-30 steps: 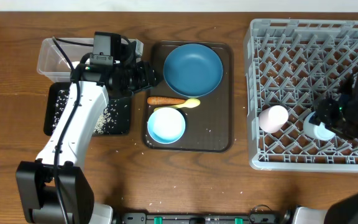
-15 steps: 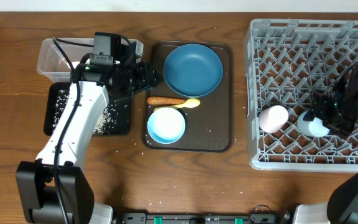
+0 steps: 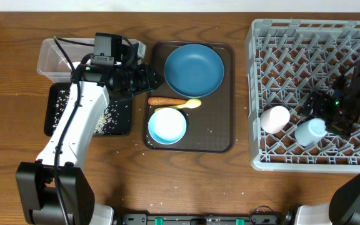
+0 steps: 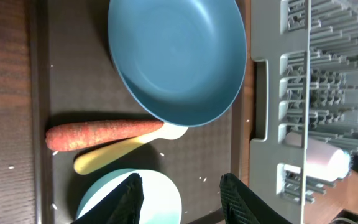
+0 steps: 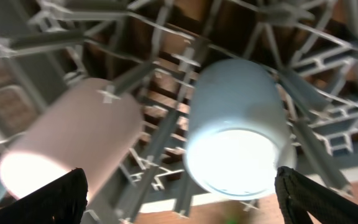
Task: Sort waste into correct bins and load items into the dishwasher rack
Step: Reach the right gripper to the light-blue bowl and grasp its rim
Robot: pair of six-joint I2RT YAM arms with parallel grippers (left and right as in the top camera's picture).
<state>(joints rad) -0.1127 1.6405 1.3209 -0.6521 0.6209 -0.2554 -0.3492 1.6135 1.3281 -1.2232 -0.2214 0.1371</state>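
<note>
Dishwasher rack (image 3: pixel 252 94) — grey, at the table's right; two cups lie on their sides among its pegs.
Serving tray (image 3: pixel 220 125), dark brown, centre.
Blue plate (image 3: pixel 194 69) at the tray's back; white bowl (image 3: pixel 167 125) at its front.
Pink cup (image 3: pixel 275 119) and light blue cup (image 3: pixel 309 131), just beside each other.
Right gripper (image 3: pixel 333 112) — fingers spread wide, holding nothing; the light blue cup lies just ahead between them, clear of both.
Left gripper (image 4: pixel 182 199), spread and empty, at the tray's left edge.
Carrot (image 3: pixel 166 100) between plate and bowl, touching the yellow spoon (image 3: pixel 192 104).
</note>
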